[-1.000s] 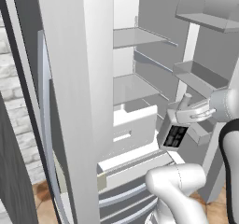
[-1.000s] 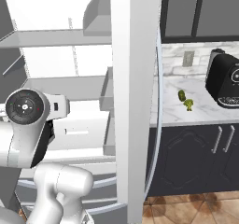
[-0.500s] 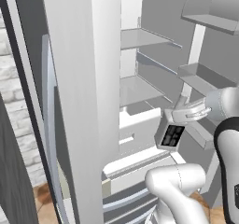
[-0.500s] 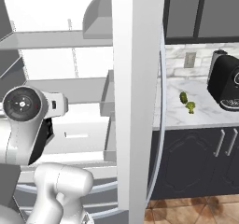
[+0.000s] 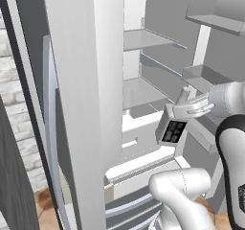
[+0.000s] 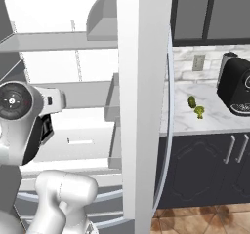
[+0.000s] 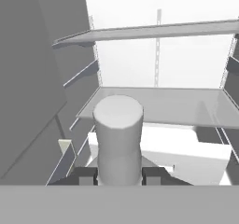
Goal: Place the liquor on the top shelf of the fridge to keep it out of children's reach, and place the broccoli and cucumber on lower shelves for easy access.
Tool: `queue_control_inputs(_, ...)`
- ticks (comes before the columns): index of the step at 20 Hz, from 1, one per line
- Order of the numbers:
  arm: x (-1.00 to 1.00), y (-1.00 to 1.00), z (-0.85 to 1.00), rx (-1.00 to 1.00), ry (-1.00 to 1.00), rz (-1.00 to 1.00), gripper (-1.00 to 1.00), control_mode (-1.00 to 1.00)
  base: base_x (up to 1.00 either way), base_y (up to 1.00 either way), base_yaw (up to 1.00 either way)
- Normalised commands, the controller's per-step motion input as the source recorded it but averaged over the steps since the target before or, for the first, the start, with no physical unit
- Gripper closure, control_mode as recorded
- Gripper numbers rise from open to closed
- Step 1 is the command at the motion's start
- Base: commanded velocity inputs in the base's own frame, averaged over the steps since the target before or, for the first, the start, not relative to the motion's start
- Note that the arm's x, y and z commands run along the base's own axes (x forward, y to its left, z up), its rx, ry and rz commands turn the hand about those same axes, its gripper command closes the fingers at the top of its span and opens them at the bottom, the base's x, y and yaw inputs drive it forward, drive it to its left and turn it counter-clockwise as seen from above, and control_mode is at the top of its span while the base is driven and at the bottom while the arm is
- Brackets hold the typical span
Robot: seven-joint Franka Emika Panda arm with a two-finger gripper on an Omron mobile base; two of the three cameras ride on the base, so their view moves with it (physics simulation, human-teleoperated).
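In front of the fridge (image 5: 143,51), below the top shelf (image 7: 154,31), the gripper (image 7: 119,174) clamps the liquor (image 5: 173,128) upright.

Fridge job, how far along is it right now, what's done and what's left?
Nothing is shelved yet. In hand: the gripper is shut on the liquor, carried in front of the open fridge, below the top shelf, which is bare where visible. Left: set the bottle there, then fetch the cucumber and broccoli from the counter for lower shelves.
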Motion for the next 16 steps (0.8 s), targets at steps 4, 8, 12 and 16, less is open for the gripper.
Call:
queue_control_inputs(4, 0.02, 0.0, 0.4, 0.0, 0.0, 0.0, 1.0, -1.0, 0.0, 0.0, 0.0)
queue_control_inputs(8, 0.15, 0.0, 0.34, 0.0, 0.0, 0.0, 1.0, -1.0, 0.0, 0.0, 0.0)
queue_control_inputs(12, 0.2, 0.0, 0.3, -0.01, -0.06, 0.0, 1.0, -1.0, 0.0, 0.0, 0.0)
queue_control_inputs(16, 0.21, 0.0, 0.33, 0.0, -0.12, 0.0, 1.0, -1.0, 0.0, 0.0, 0.0)
